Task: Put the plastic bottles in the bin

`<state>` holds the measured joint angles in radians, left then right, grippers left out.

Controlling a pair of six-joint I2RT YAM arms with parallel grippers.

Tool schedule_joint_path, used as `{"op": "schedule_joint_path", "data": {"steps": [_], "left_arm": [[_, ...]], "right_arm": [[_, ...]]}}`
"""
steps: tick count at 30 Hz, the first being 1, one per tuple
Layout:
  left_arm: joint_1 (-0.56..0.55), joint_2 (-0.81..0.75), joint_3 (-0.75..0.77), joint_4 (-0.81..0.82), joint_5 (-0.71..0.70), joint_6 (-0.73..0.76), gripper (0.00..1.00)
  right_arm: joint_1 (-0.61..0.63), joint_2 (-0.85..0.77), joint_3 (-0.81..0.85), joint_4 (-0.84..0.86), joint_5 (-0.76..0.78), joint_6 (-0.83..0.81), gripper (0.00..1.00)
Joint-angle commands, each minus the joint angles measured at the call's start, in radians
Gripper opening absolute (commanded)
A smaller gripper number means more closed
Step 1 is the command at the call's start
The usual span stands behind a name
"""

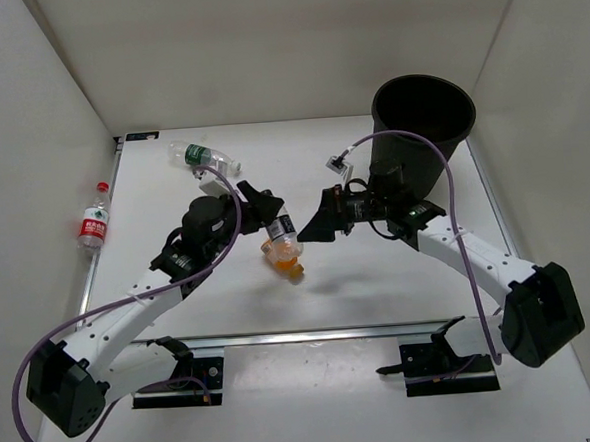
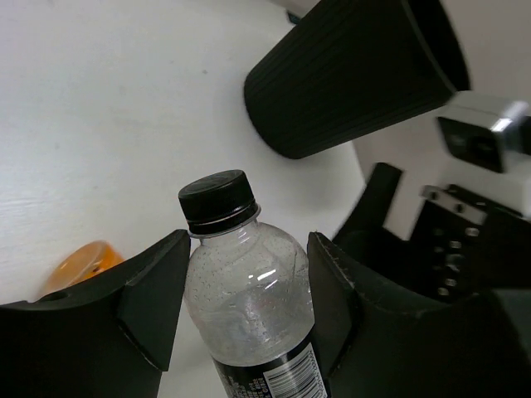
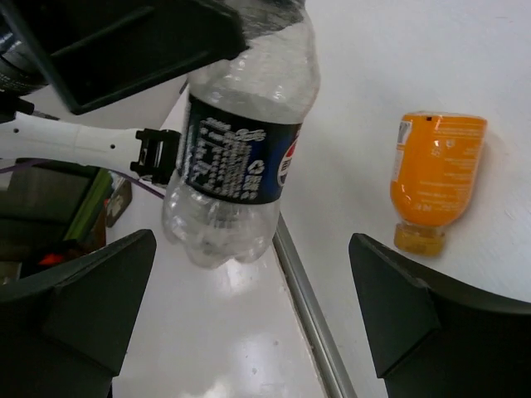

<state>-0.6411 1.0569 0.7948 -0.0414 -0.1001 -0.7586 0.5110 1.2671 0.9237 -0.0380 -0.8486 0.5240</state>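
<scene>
- Desk centre: the left gripper (image 1: pixel 272 218) was clamped on the dark-label bottle (image 1: pixel 279 226). The right gripper (image 1: pixel 320 223) was spread wide just beside it, with only a narrow gap between them.
- Below that gap: the orange bottle (image 1: pixel 284 254) lay on its side, barring a low pass.
- Far right corner: the bin (image 1: pixel 452 139) stood upright, its mouth open from above.
- Far edge: bare surface ran from the green-label bottle (image 1: pixel 203 158) to the bin.
- Left edge: the red-label bottle (image 1: pixel 93 226) lay there.

I see the black bin (image 1: pixel 424 123) upright. To its left, the left gripper (image 1: pixel 265 215) grips the dark-label bottle (image 1: pixel 279 226), the orange bottle (image 1: pixel 284 257) lying nearby. Farther left lie 2 more: the green-label bottle (image 1: pixel 203 158), then the red-label bottle (image 1: pixel 93 228).
</scene>
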Motion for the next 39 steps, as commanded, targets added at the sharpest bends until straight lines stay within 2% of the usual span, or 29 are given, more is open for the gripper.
{"op": "schedule_joint_path", "data": {"steps": [1, 7, 10, 13, 18, 20, 24, 27, 28, 31, 34, 36, 38, 39], "left_arm": [[0.004, -0.057, -0.035, 0.215, 0.079, -0.038, 0.22], [-0.012, -0.054, -0.049, 0.227, 0.1, -0.001, 0.26], [-0.017, -0.034, -0.055, 0.236, 0.157, -0.007, 0.26], [-0.026, -0.029, -0.074, 0.268, 0.151, -0.011, 0.25], [-0.028, -0.031, -0.075, 0.249, 0.123, -0.005, 0.22], [-0.034, -0.054, -0.086, 0.244, 0.102, 0.001, 0.22], [-0.055, -0.061, -0.091, 0.229, 0.05, 0.011, 0.22], [-0.078, -0.048, -0.104, 0.251, 0.051, -0.001, 0.22], [-0.08, -0.049, -0.115, 0.262, 0.065, -0.007, 0.22], [-0.075, -0.054, -0.117, 0.249, 0.073, 0.001, 0.24], [-0.061, -0.08, -0.118, 0.244, 0.079, 0.018, 0.33], [-0.057, -0.106, -0.124, 0.244, 0.08, 0.033, 0.48], [-0.039, -0.127, -0.12, 0.227, 0.079, 0.031, 0.71], [-0.035, -0.13, -0.114, 0.218, 0.091, 0.038, 0.76]], "right_arm": [[0.004, 0.044, 0.024, 0.17, -0.09, 0.051, 1.0], [0.066, 0.133, 0.041, 0.357, -0.222, 0.11, 0.99], [0.063, 0.178, 0.063, 0.432, -0.256, 0.191, 0.99], [0.081, 0.218, 0.053, 0.577, -0.305, 0.266, 0.97], [0.113, 0.224, 0.073, 0.544, -0.251, 0.237, 0.95], [0.113, 0.221, 0.061, 0.559, -0.23, 0.267, 0.91], [0.118, 0.238, 0.072, 0.589, -0.208, 0.3, 0.67], [0.132, 0.265, 0.086, 0.602, -0.176, 0.335, 0.65], [0.13, 0.276, 0.084, 0.622, -0.178, 0.359, 0.6], [0.129, 0.285, 0.058, 0.705, -0.181, 0.425, 0.39], [0.124, 0.264, 0.04, 0.682, -0.15, 0.423, 0.16], [0.123, 0.226, 0.033, 0.641, -0.133, 0.377, 0.05], [0.106, 0.209, 0.021, 0.592, -0.109, 0.351, 0.01], [0.109, 0.186, 0.014, 0.592, -0.1, 0.346, 0.0]]}}
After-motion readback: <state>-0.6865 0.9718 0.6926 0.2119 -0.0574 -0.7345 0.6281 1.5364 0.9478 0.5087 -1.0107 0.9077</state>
